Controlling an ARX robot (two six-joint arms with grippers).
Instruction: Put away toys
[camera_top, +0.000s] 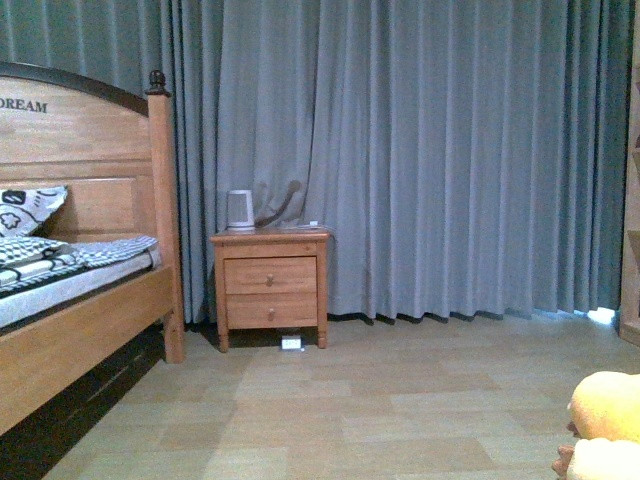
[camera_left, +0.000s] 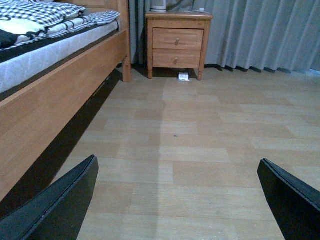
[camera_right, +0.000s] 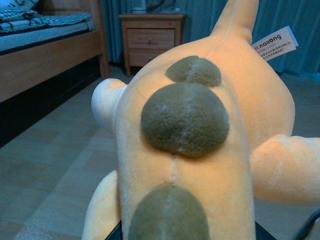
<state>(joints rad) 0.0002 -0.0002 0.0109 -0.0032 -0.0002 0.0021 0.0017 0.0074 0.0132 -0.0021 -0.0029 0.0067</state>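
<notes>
Front view: plush toy (camera_top: 606, 428) at five o'clock, low near the floor (camera_top: 400, 400). Right wrist view: the toy's back fills the frame, and my right gripper (camera_right: 189, 236) has closed on it. Left gripper (camera_left: 176, 200): spread wide, empty. Step, I judge: carrying the toy. Next: find storage.

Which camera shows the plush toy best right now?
Right wrist view: the plush toy fills it, orange back and green spots clear. Front view catches only a bit of it at the lower right edge; left wrist view shows none.
</notes>
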